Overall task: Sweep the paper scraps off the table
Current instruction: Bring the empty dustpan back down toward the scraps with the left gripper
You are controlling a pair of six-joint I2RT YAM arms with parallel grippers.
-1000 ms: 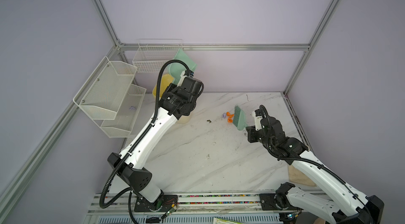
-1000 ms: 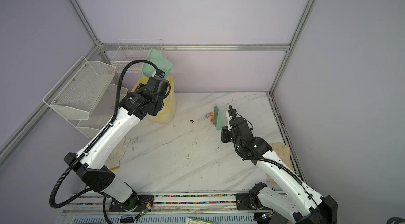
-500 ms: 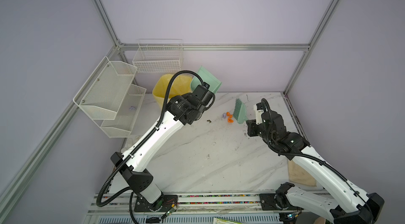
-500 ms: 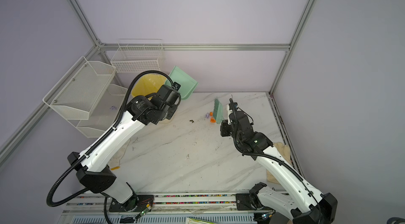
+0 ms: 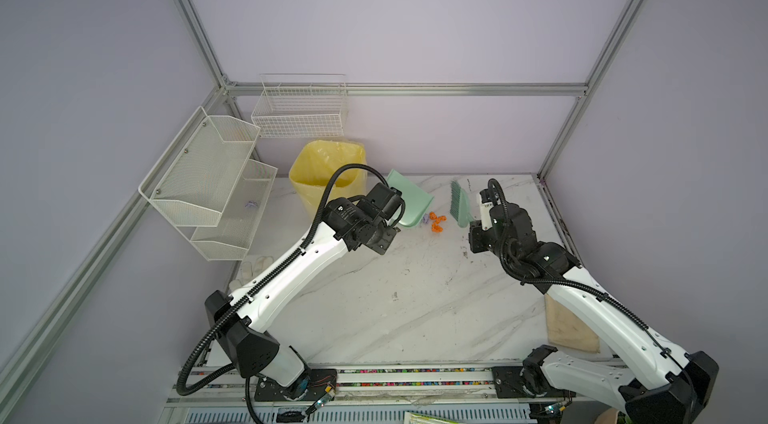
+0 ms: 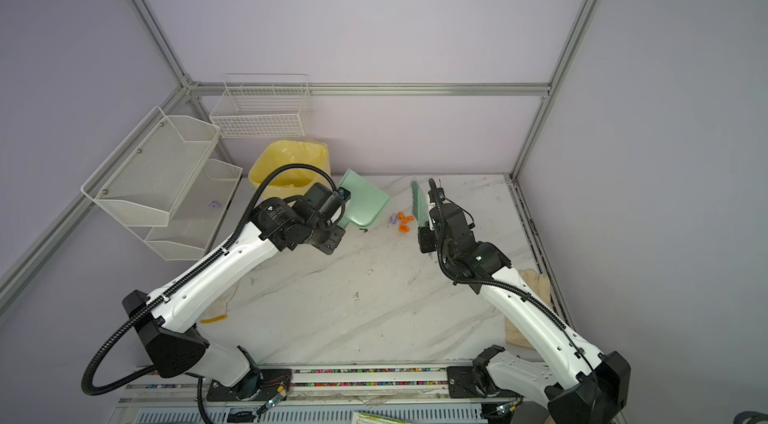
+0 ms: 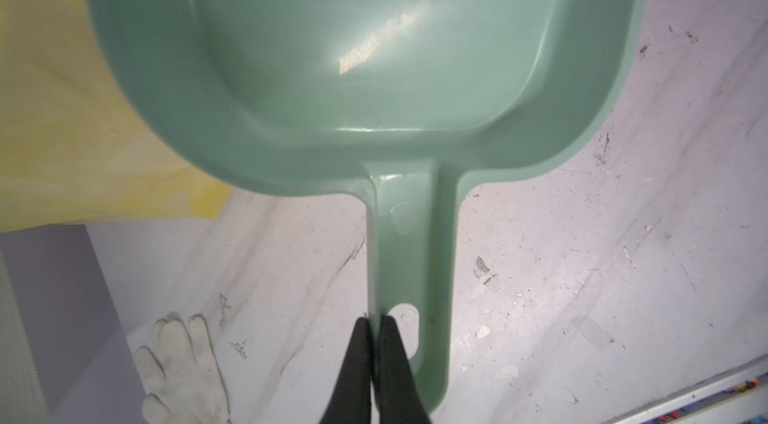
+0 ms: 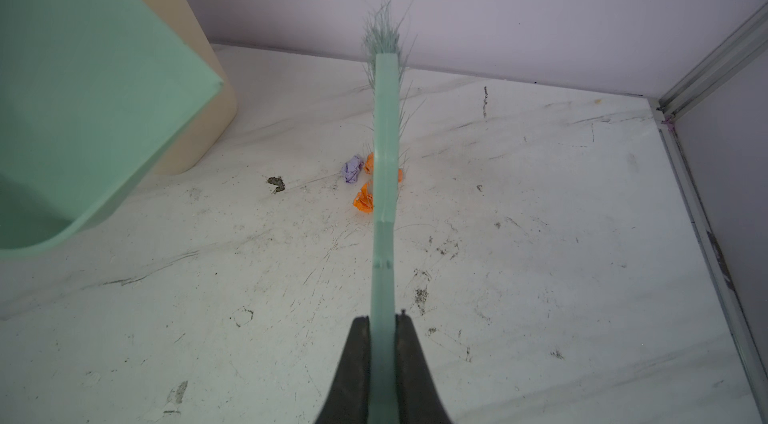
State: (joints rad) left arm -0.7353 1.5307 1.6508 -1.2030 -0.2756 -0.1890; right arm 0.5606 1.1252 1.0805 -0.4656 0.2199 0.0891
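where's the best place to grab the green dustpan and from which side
Grip the dustpan by its handle, near the hanging hole, coming in from the tail end. The handle is its only narrow part; the rest is too wide. The left tool is shut on the handle's edge there now.

From workspace centre: yellow-lined bin (image 5: 328,168) at 11 o'clock, wire shelves (image 5: 208,185) at 10, white glove (image 5: 250,270) at 9, beige cloth (image 5: 569,326) at 4.
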